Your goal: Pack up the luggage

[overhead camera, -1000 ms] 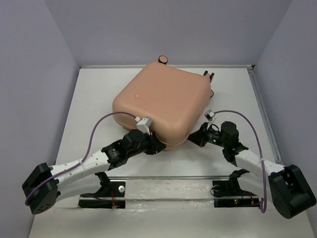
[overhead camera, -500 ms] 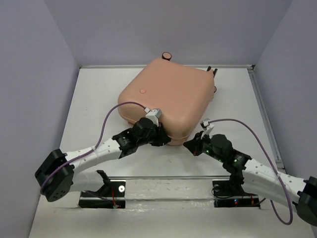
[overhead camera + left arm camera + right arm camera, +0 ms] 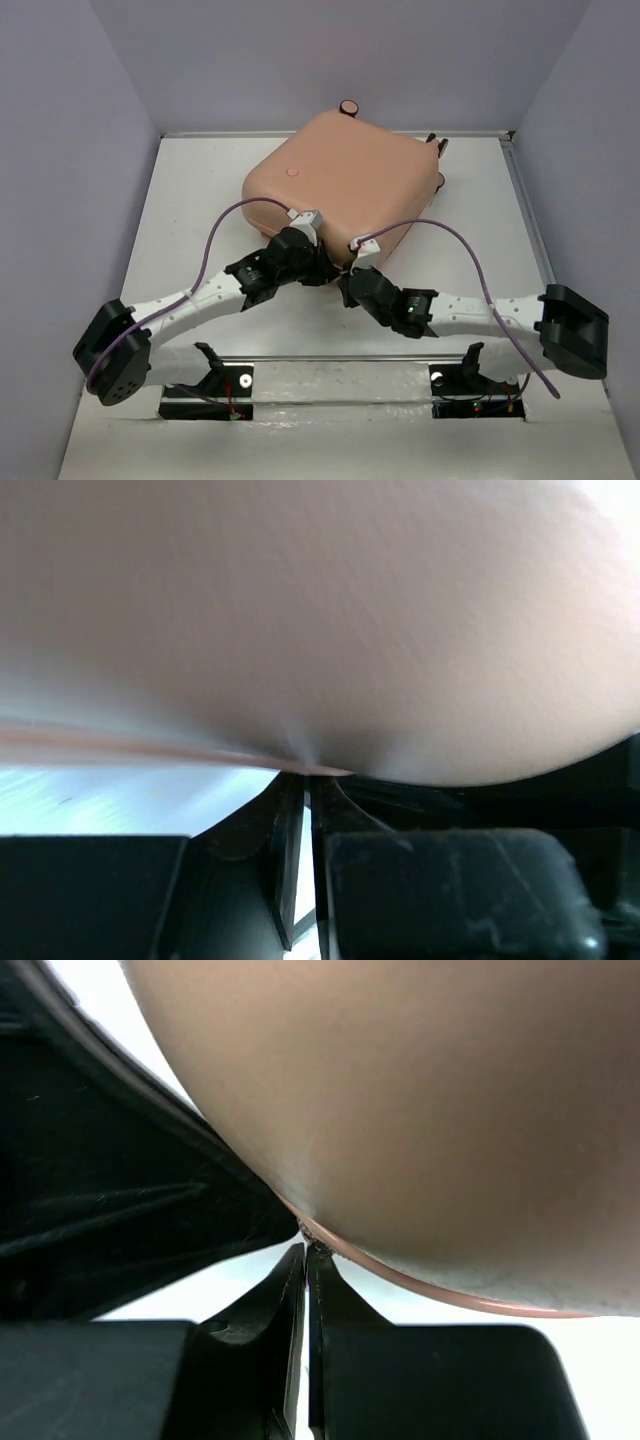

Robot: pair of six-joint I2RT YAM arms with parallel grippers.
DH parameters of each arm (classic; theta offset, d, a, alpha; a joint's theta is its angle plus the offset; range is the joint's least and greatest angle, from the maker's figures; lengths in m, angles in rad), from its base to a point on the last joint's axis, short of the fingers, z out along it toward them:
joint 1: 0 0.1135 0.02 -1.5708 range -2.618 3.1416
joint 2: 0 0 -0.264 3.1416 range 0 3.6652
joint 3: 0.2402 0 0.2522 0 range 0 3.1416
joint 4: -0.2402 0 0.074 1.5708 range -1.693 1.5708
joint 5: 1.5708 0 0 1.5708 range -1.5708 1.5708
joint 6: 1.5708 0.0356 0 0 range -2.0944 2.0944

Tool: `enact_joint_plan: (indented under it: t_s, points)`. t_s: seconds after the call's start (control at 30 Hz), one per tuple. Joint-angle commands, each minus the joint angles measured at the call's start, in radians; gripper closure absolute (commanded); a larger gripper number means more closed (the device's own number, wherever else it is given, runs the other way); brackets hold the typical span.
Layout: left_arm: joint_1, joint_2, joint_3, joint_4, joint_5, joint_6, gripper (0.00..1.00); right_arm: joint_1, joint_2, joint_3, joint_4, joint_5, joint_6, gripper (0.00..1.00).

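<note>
The luggage (image 3: 345, 185) is a peach-pink hard-shell suitcase lying flat and closed at the back middle of the table, with small wheels (image 3: 348, 106) at its far side. My left gripper (image 3: 325, 273) is at its near edge, jaws shut with only a sliver of light between them, tips touching the underside of the shell (image 3: 320, 620). My right gripper (image 3: 344, 290) is just beside it, jaws shut, tips (image 3: 306, 1250) against the pink seam rim of the luggage (image 3: 420, 1110). I cannot tell whether either holds a zipper pull.
The white table (image 3: 190, 210) is boxed in by grey walls on the left, back and right. A metal rail (image 3: 340, 360) with the arm mounts runs along the near edge. The two wrists sit close together under the suitcase's near corner.
The suitcase has slid away and to the right, turning a little. My right arm has swung left to its near edge, beside the left gripper, which has followed forward.
</note>
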Motion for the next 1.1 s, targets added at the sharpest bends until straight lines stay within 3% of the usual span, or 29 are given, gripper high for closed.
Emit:
enact_joint_plan:
  t_s: [0.0,0.1,0.2,0.23,0.37,0.4,0.43,0.47,0.53,0.57,0.63,0.67,0.7,0.73,0.77,0.8,0.83,1.07]
  points:
    - [0.037,-0.153,0.05,0.121,-0.068,0.003,0.8,0.066,0.162,0.124,0.394,0.069,0.05,0.93]
    - [0.108,-0.288,0.064,-0.025,-0.099,0.033,0.75,0.066,0.262,0.138,0.5,0.123,0.053,0.93]
    - [0.243,-0.389,0.159,-0.179,-0.099,0.105,0.55,0.077,0.247,0.112,0.522,0.074,0.083,0.93]
    - [0.279,-0.402,0.188,-0.201,-0.09,0.124,0.43,0.077,0.225,0.068,0.521,0.072,0.086,0.93]
    - [0.441,-0.321,0.332,-0.234,0.005,0.184,0.13,0.106,0.049,-0.052,0.417,0.008,0.093,0.93]
    - [0.483,-0.293,0.377,-0.232,0.007,0.196,0.08,0.106,0.006,-0.07,0.324,-0.015,0.097,0.92]
    - [0.504,-0.268,0.397,-0.229,0.005,0.202,0.01,0.106,-0.037,-0.081,0.259,-0.036,0.106,0.83]
    - [0.522,-0.214,0.437,-0.224,0.018,0.211,0.01,0.106,-0.11,-0.089,0.194,-0.072,0.114,0.48]
    - [0.571,-0.131,0.478,-0.214,0.009,0.217,0.01,0.106,-0.169,-0.075,-0.071,-0.04,0.163,0.11]
    - [0.589,-0.103,0.498,-0.208,0.013,0.219,0.01,0.106,-0.23,-0.072,-0.138,-0.032,0.171,0.09]
    - [0.66,-0.002,0.563,-0.198,0.031,0.208,0.01,0.106,-0.299,-0.081,-0.274,0.021,0.209,0.14]
    - [0.689,0.032,0.585,-0.192,0.082,0.198,0.01,0.085,-0.334,-0.092,-0.291,0.07,0.229,0.33]
    - [0.714,0.072,0.63,-0.185,0.103,0.187,0.01,0.012,-0.392,-0.104,-0.297,0.065,0.235,0.41]
    - [0.756,0.156,0.688,-0.204,0.129,0.178,0.01,-0.095,-0.428,-0.122,-0.315,0.019,0.241,0.62]
    - [0.774,0.195,0.714,-0.204,0.149,0.176,0.01,-0.096,-0.428,-0.129,-0.317,-0.007,0.235,0.7]
    - [0.786,0.235,0.743,-0.218,0.163,0.178,0.01,-0.197,-0.44,-0.133,-0.315,-0.021,0.226,0.77]
    - [0.795,0.311,0.77,-0.229,0.171,0.181,0.01,-0.249,-0.442,-0.133,-0.314,-0.027,0.214,0.92]
    - [0.827,0.578,0.952,-0.263,0.185,0.187,0.14,-0.7,-0.226,-0.008,-0.174,-0.28,0.037,0.93]
